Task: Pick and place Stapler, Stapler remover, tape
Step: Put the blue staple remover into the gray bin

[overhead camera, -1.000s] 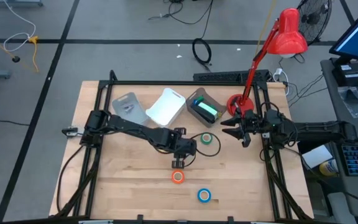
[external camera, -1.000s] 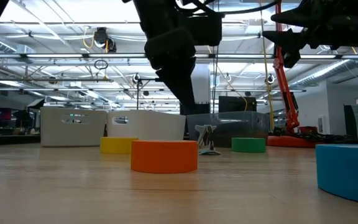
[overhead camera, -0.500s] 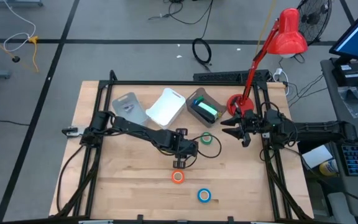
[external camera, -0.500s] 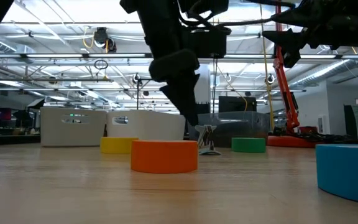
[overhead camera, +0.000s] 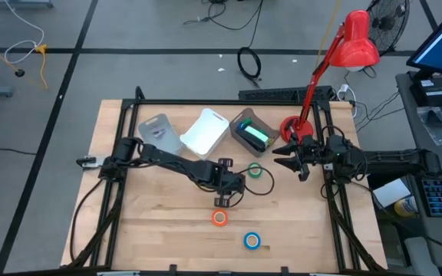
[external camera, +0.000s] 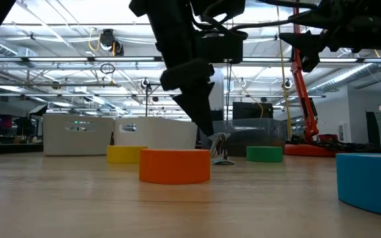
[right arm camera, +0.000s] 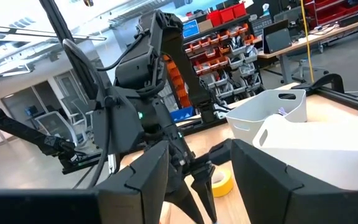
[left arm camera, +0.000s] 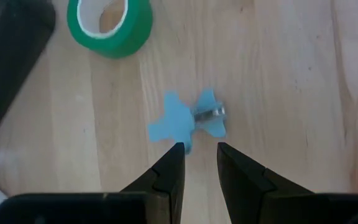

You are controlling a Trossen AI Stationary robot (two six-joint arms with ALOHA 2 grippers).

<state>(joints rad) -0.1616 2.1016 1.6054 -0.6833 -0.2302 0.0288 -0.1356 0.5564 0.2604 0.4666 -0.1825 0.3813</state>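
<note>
The stapler remover [left arm camera: 188, 121] is a small pale blue winged piece with a metal middle, lying flat on the wood; it also shows in the low view [external camera: 219, 149]. My left gripper [left arm camera: 199, 148] is open by a narrow gap, its tips just short of the remover's near wing, pointing down [overhead camera: 225, 192]. The green tape [overhead camera: 255, 171] lies beyond it, with the orange tape [overhead camera: 219, 218] and blue tape [overhead camera: 252, 241] nearer. The yellow tape [external camera: 126, 153] lies flat behind. My right gripper [overhead camera: 291, 159] waits open, raised at the table's right side. I cannot make out a stapler.
A white bin [overhead camera: 206, 130], a grey tray [overhead camera: 159, 132] and a dark bin [overhead camera: 252, 132] holding a green thing stand along the far side. A red lamp's base [overhead camera: 294, 126] stands by the right arm. Black frame rails [overhead camera: 121, 199] border the wood, which lies bare near left.
My left gripper has come down toward the table, closing on the stapler remover from above. The tape rolls, the remover and my right arm have kept still.
</note>
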